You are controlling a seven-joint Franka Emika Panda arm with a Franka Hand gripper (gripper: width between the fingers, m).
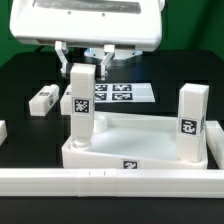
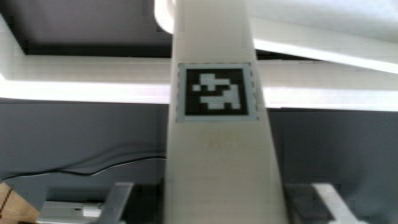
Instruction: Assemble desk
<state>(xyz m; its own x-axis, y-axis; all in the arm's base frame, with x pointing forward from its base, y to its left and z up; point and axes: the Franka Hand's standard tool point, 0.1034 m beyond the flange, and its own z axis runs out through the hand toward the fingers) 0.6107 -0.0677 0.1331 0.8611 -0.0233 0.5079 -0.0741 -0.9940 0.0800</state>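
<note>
The white tray-like desk top [image 1: 150,150] lies near the front of the table. One white tagged leg [image 1: 79,105] stands upright in its corner at the exterior view's left. My gripper [image 1: 82,70] comes down from above and is shut on that leg's upper end, one finger on each side. In the wrist view the same leg [image 2: 221,130] runs away from between my gripper [image 2: 228,205], its tag facing the camera. A second leg [image 1: 192,112] stands upright in the corner at the exterior view's right.
A loose leg [image 1: 43,98] lies on the black table at the exterior view's left, and another white piece [image 1: 2,132] pokes in at that edge. The marker board [image 1: 125,93] lies behind the desk top. A long white rail [image 1: 110,182] runs along the front.
</note>
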